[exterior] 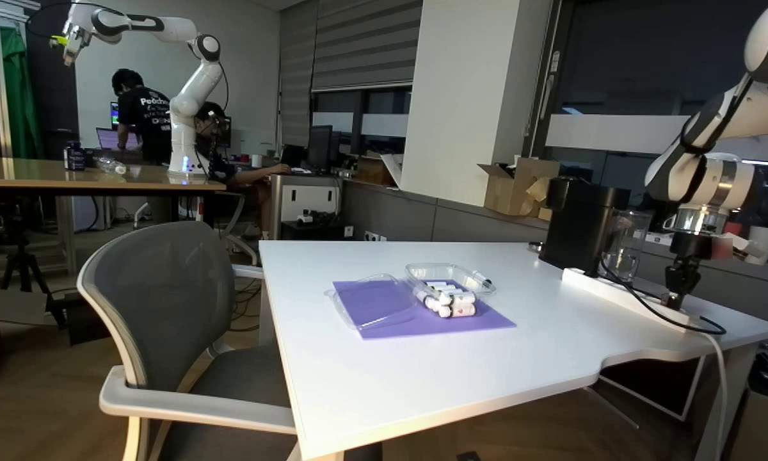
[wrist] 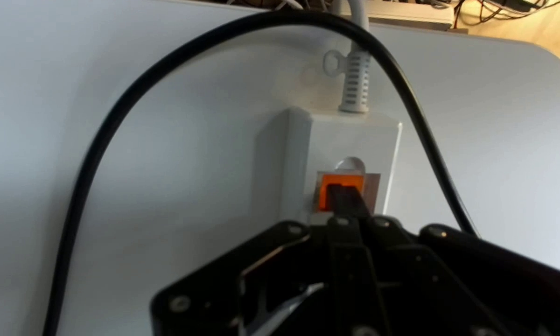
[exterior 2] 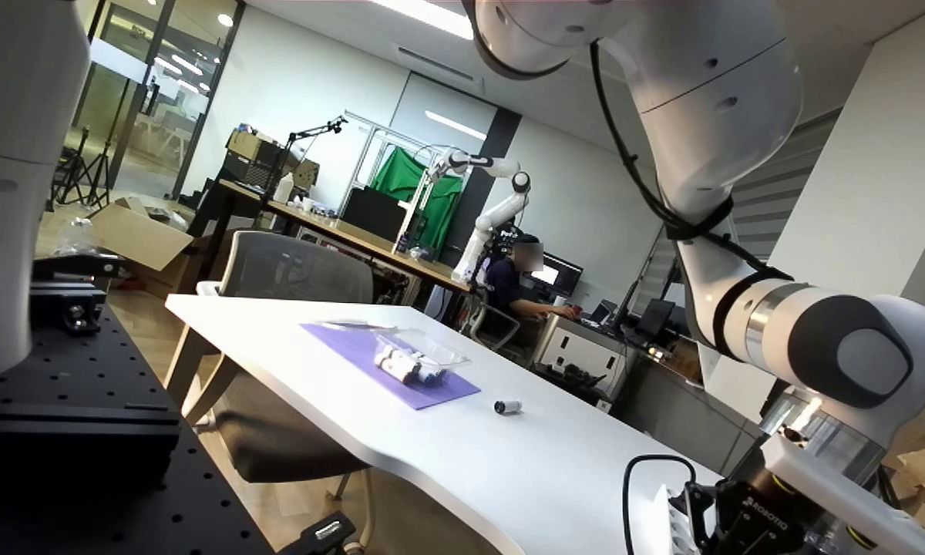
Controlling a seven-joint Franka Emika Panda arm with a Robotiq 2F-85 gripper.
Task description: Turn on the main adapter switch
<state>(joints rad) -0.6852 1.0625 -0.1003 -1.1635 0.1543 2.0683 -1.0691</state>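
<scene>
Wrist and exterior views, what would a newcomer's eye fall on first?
Probably the bright orange switch on the white plastic power strip, partly covered by the closed black gripper in the wrist view. In both exterior views, the flat purple sheet stands out on the white table, with a distant white robot arm beyond.

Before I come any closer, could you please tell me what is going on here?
The robot's gripper, jaws together, is at one end of the power strip, its tips overlapping the orange switch in the wrist view. It is presumably there to turn the switch on, but I cannot tell whether it is pressing or whether the switch is on. Elsewhere on the table, a clear tray sits on a purple mat, well away from the gripper.
</scene>
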